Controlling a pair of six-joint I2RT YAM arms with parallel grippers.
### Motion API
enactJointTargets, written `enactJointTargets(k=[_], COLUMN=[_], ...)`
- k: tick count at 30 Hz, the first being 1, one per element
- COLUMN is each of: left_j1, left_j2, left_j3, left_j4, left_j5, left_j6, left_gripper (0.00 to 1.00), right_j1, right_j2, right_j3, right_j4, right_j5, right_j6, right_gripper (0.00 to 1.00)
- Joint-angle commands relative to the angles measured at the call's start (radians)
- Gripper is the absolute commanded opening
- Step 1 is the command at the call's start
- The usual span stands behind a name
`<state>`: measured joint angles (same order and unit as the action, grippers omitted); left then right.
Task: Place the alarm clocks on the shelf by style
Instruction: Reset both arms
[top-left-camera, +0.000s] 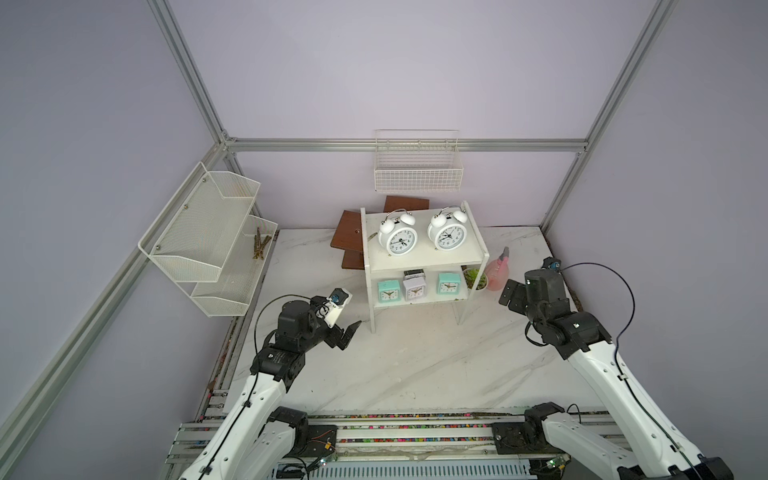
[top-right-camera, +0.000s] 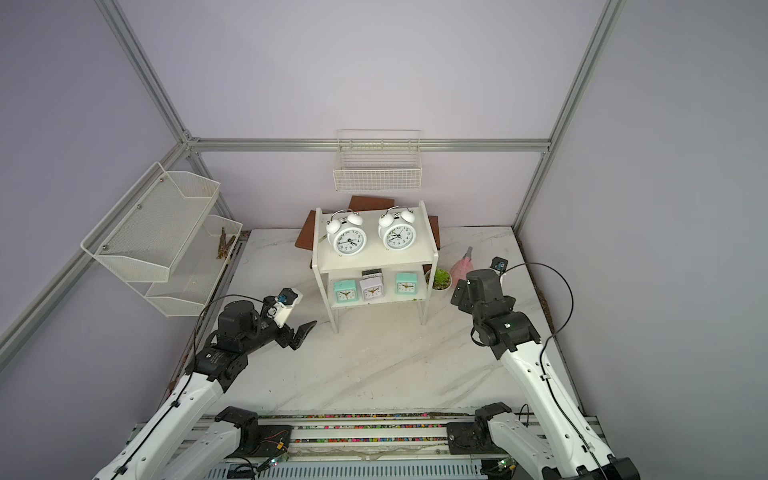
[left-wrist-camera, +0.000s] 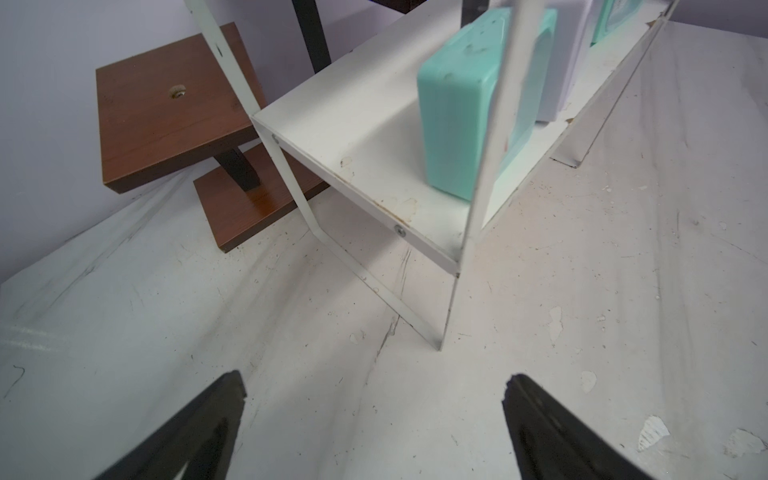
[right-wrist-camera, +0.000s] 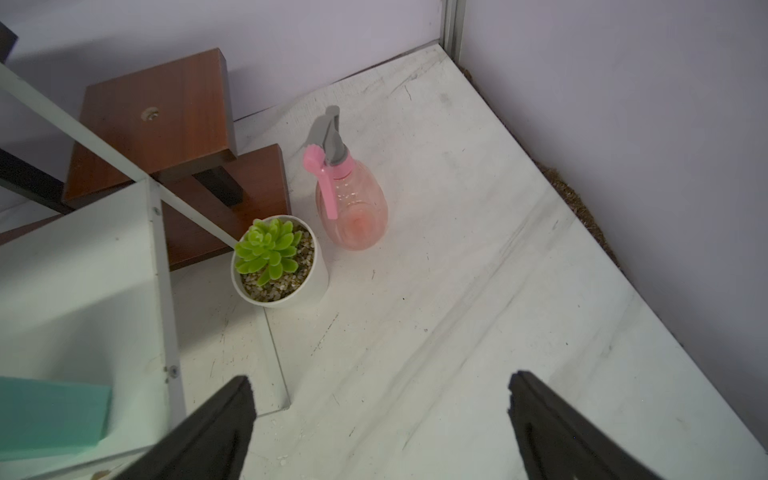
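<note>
The left gripper (left-wrist-camera: 374, 380) and right gripper (right-wrist-camera: 380, 378) both gaped wide and empty. In a top view, the shelf (top-left-camera: 419, 257) stood at two o'clock from the left one. Twin-bell clocks (top-left-camera: 397, 237) sat on top, and mint-green clocks (top-left-camera: 388, 290) flanked a whitish-grey clock (top-left-camera: 413, 288) below. They were likely light, hard, slick plastic, best gripped by the flat sides.
</note>
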<state>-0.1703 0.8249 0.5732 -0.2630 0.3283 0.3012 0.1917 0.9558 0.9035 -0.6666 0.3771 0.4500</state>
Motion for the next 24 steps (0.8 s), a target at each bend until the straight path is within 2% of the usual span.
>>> enactJointTargets(k=[1, 4, 10, 13, 18, 24], left_j1=[0.076, 0.11, 0.121, 0.121, 0.121, 0.121], left_j2=[0.047, 0.112, 0.289, 0.355, 0.448, 0.52], left_j3=[0.003, -0.021, -0.081, -0.137, -0.196, -0.259], left_j4=[0.084, 0.175, 0.445, 0.627, 0.853, 1.109], left_j5=[0.073, 0.027, -0.182, -0.247, -0.324, -0.348], left_j6=[-0.041, -0.067, -0.171, -0.177, -0.182, -0.183], left_gripper=[1.0, 1.0, 1.0, 1.0, 1.0, 1.0], right_j1=[-0.083, -0.118, -0.123, -0.126, -0.126, -0.127], right_j2=[-0.013, 0.02, 0.186, 0.231, 0.304, 0.387], right_j3=[-0.121, -0.23, -0.42, -0.375, -0.531, -0.532], right_j4=[0.24, 0.411, 0.847, 0.836, 1.243, 1.429], right_j5=[-0.149, -0.185, -0.185, -0.177, -0.212, -0.158], right_j6=[-0.024, -0.052, -0.132, -0.18, -0.283, -0.327], right_gripper=[1.0, 1.0, 1.0, 1.0, 1.0, 1.0])
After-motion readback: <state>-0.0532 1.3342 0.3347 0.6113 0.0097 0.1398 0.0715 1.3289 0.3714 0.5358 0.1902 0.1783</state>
